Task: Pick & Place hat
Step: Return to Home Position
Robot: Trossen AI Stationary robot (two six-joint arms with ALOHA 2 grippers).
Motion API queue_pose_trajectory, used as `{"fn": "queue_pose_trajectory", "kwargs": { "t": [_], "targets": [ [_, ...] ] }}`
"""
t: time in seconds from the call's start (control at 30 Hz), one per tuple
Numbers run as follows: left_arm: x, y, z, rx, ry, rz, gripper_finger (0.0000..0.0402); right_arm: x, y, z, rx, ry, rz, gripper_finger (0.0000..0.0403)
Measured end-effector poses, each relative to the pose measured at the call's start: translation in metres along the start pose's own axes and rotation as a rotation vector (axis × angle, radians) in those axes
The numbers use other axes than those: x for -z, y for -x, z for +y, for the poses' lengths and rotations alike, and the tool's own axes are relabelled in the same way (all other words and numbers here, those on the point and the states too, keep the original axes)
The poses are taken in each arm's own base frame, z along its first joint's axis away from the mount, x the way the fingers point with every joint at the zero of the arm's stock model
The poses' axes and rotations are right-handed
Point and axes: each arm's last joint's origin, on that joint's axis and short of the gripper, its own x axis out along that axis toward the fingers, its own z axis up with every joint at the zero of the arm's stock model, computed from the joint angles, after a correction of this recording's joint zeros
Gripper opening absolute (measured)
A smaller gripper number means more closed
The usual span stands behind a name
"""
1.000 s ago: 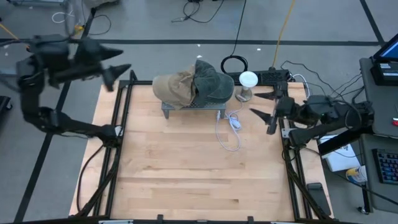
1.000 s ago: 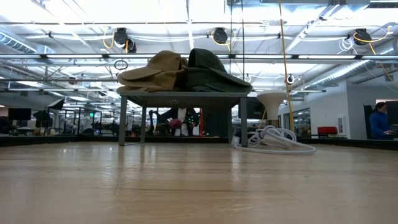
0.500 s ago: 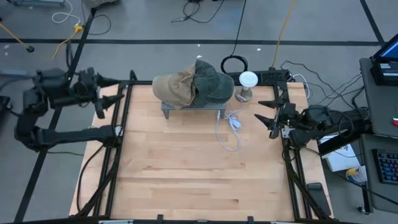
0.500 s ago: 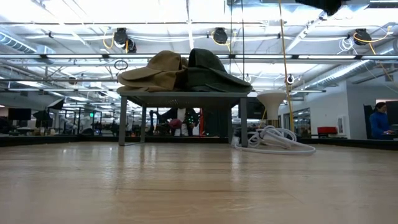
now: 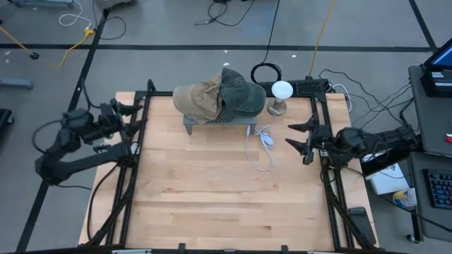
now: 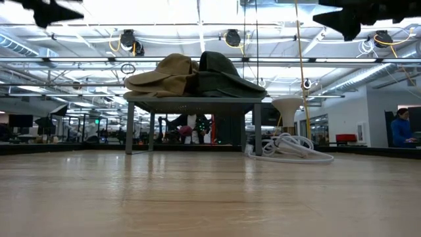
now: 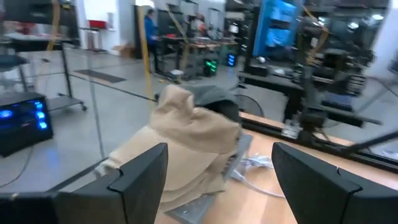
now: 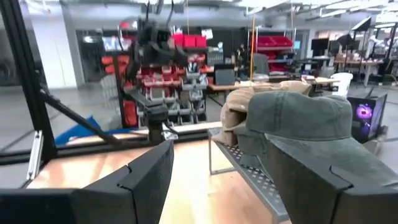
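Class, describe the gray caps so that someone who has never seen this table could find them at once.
On the wooden table, a small gray metal shelf stands near the far edge. Two piles of caps sit on it, touching. The gray caps are the pile nearer the right gripper, dark beside the tan brown caps.

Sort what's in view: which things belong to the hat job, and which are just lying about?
Job: brown caps, gray caps, the shelf under them, left hand and right hand, both open, one at each side.
Lying about: white cable, white funnel-shaped stand beside the shelf.
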Motion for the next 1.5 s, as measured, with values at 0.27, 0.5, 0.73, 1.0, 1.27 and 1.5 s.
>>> {"fn": "queue_pose_trajectory", "kwargs": {
  "t": [0.27,0.5,0.73,1.0,1.27,1.5],
  "targets": [
    [0.054,-0.018,0.005,-0.046,0.045,-0.068,0.0294,0.043,0.000,-0.001,-0.002,-0.074,-0.157,0.0252],
    [0.087,-0.041,0.006,-0.045,0.043,-0.080,0.0294,0.065,0.006,-0.004,-0.003,-0.126,-0.269,0.0252],
    [0.107,-0.051,0.008,-0.057,0.030,-0.048,0.0294,0.067,0.006,-0.004,0.006,-0.104,-0.265,0.0252],
    [0.125,-0.058,0.009,-0.057,0.064,0.004,0.0294,0.072,0.007,-0.006,0.062,-0.026,-0.210,0.0252],
    [0.137,-0.063,0.010,-0.070,0.058,0.007,0.0294,0.078,0.012,-0.009,0.059,-0.014,-0.150,0.0251],
    [0.148,-0.065,0.011,-0.100,0.037,0.036,0.0294,0.081,0.019,-0.012,0.059,-0.011,-0.130,0.0251]
  ]
}}
